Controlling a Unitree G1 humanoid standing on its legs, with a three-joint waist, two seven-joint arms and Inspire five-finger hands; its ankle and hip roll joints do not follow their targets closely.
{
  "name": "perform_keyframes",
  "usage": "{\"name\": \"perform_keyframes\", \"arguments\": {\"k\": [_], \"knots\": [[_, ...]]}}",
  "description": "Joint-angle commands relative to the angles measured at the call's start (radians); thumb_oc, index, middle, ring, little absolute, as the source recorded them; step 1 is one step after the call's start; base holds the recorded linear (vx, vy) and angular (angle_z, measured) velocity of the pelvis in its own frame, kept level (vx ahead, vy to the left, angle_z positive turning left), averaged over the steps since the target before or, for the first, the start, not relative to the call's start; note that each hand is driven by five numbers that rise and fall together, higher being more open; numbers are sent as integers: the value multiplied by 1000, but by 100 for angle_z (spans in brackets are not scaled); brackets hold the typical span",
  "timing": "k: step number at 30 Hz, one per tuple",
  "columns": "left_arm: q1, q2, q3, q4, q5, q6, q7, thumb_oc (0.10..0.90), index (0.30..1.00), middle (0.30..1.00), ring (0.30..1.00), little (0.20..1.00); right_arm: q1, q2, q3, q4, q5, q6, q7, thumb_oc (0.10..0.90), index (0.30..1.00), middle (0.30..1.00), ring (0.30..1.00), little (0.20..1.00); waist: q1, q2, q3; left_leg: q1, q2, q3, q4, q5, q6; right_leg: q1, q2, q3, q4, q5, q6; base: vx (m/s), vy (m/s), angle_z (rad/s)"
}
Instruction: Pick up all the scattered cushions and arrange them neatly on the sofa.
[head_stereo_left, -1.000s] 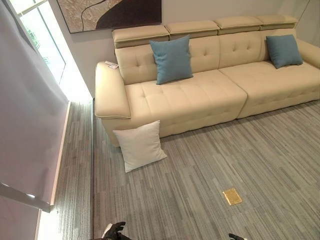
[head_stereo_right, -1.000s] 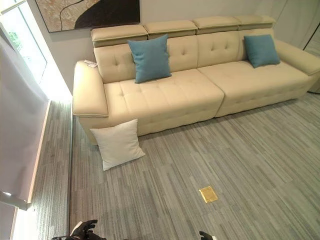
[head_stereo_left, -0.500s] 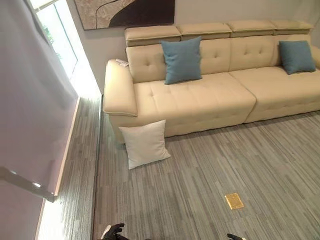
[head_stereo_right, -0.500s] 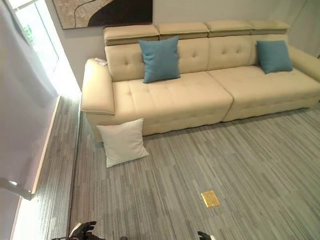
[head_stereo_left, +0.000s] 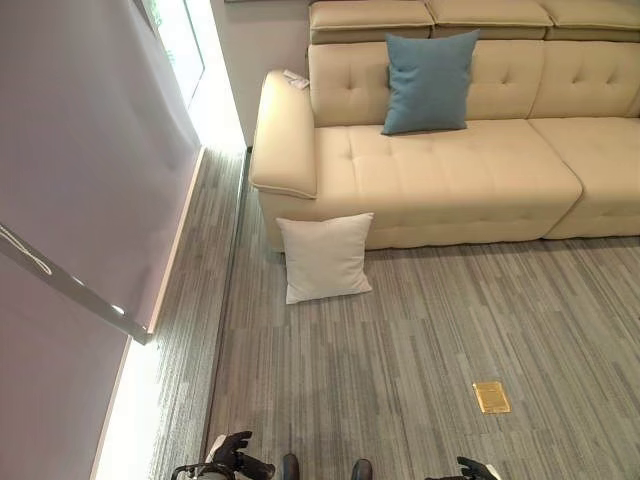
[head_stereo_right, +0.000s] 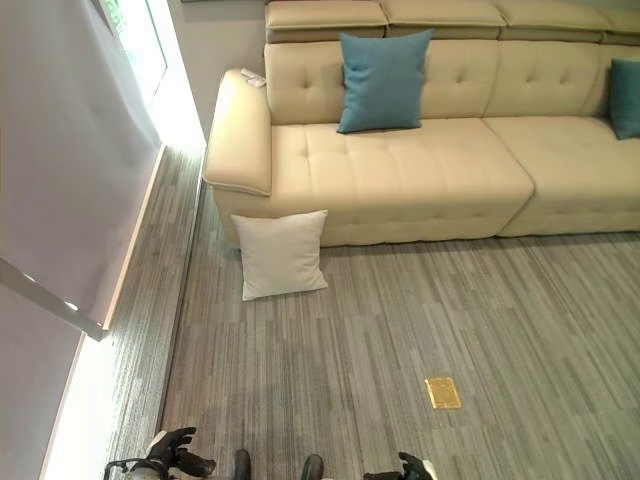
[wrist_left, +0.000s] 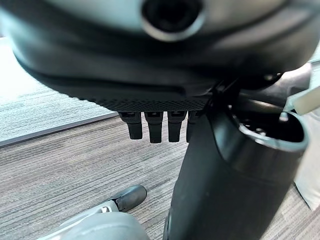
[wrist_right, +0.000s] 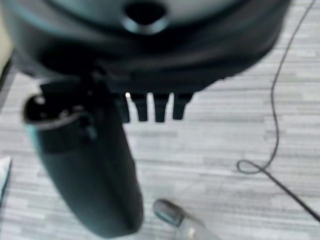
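A white cushion stands on the grey floor, leaning against the front of the beige sofa below its left armrest. One teal cushion rests upright against the sofa's backrest. A second teal cushion sits at the sofa's far right. My left hand hangs low at the near edge, far from the white cushion, its fingers relaxed and holding nothing. My right hand also hangs low on the right, its fingers relaxed and empty.
A pale curtain and a bright window line the left side. A small brass floor plate lies in the carpet at the right. A small white item lies on the sofa's left armrest.
The whole picture has shifted, so the camera has moved: the sofa and white cushion now sit further right and higher. The cushions lie where they were. Both hands stay low.
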Motion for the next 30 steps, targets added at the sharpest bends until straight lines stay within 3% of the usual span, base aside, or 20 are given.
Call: {"name": "perform_keyframes", "arguments": {"k": [1, 2, 6, 8, 9, 11, 15, 20, 22, 25, 28, 30], "knots": [[-8, 15, 28, 17, -5, -25, 7, 800, 900, 900, 900, 900, -23, -16, 44, -20, -27, -4, -5, 800, 900, 900, 900, 900, 25, -61, -18, -42, -49, -5, 109, -157, 27, -1, -64, 95, 119, -125, 95, 51, 109, -2], [-8, 15, 28, 17, -5, -25, 7, 800, 900, 900, 900, 900, -23, -16, 44, -21, -27, -4, -5, 800, 900, 900, 900, 900, 26, -62, -18, -43, -49, -4, 109, -158, 27, -2, -64, 96, 121, -126, 96, 45, 127, -23], [-17, 36, 38, 9, -15, -25, 7, 800, 900, 900, 900, 900, -45, -12, 54, -33, -36, 6, 1, 800, 900, 900, 900, 900, 23, -55, 10, -21, -60, -9, 109, -171, 60, -98, -105, 110, 315, -63, 135, 76, 185, -21], [-20, 39, 38, 6, -19, -27, 7, 800, 900, 900, 900, 900, -44, -12, 52, -40, -34, 3, 0, 800, 900, 900, 900, 900, 20, -50, 16, -15, -58, -17, 107, -172, 62, -121, -105, 118, 351, -56, 138, 101, 88, 12], [-18, 42, 36, -2, -21, -32, 8, 800, 900, 900, 900, 900, -38, -9, 48, -48, -25, -3, 1, 800, 900, 900, 900, 900, 6, -44, 16, 14, -60, -40, 89, -174, 62, -151, -63, 146, 359, -77, 122, 194, 61, 19], [-22, 46, 36, -7, -21, -32, 8, 800, 900, 900, 900, 900, -34, -10, 48, -48, -15, -4, 3, 800, 900, 900, 900, 900, -3, -48, 17, 43, -68, -56, 69, -178, 58, -160, -22, 161, 312, -98, 114, 230, 25, 14], [-20, 44, 36, 0, -23, -35, 2, 800, 900, 900, 900, 900, -25, -11, 58, -47, -14, -5, 3, 800, 900, 900, 900, 900, -20, -57, 15, 108, -79, -85, 34, -202, 49, -204, 25, 117, 190, -63, 103, 210, -28, 32], [-24, 37, 32, -3, -27, -42, -3, 800, 900, 900, 900, 900, -8, -15, 50, -56, -4, -4, 8, 800, 900, 900, 900, 900, -52, -67, 27, 164, -102, -153, 36, -222, 39, -242, 57, 154, 123, -16, 118, 226, -45, 47], [-15, 32, 31, 4, -9, -44, -8, 800, 900, 900, 900, 900, 8, -20, 55, -54, -4, -8, 14, 800, 900, 900, 900, 900, -54, -67, 6, 193, -91, -165, 35, -236, 27, -209, 64, 175, 107, -15, 92, 295, -135, 74], [-10, 33, 33, 4, -7, -42, -15, 800, 900, 900, 900, 900, 14, -22, 51, -52, 4, -10, 21, 800, 900, 900, 900, 900, -63, -55, -21, 209, -48, -156, 57, -227, -9, -186, 75, 172, 114, -33, 75, 255, -133, 20], [-16, 33, 21, -15, -6, -45, -22, 800, 900, 900, 900, 900, 10, -29, 51, -62, 17, -20, 25, 800, 900, 900, 900, 900, -66, -57, -16, 146, -23, -116, 211, -168, -55, -139, 83, 181, 102, -55, 54, 171, -110, 24], [-26, 32, 15, -25, -16, -44, -23, 800, 900, 900, 900, 900, 1, -34, 52, -56, 22, -20, 24, 800, 900, 900, 900, 900, -60, -68, -6, 76, -6, -55, 282, -157, -50, -102, 64, 175, 88, -72, 44, 128, -60, 17]]}}
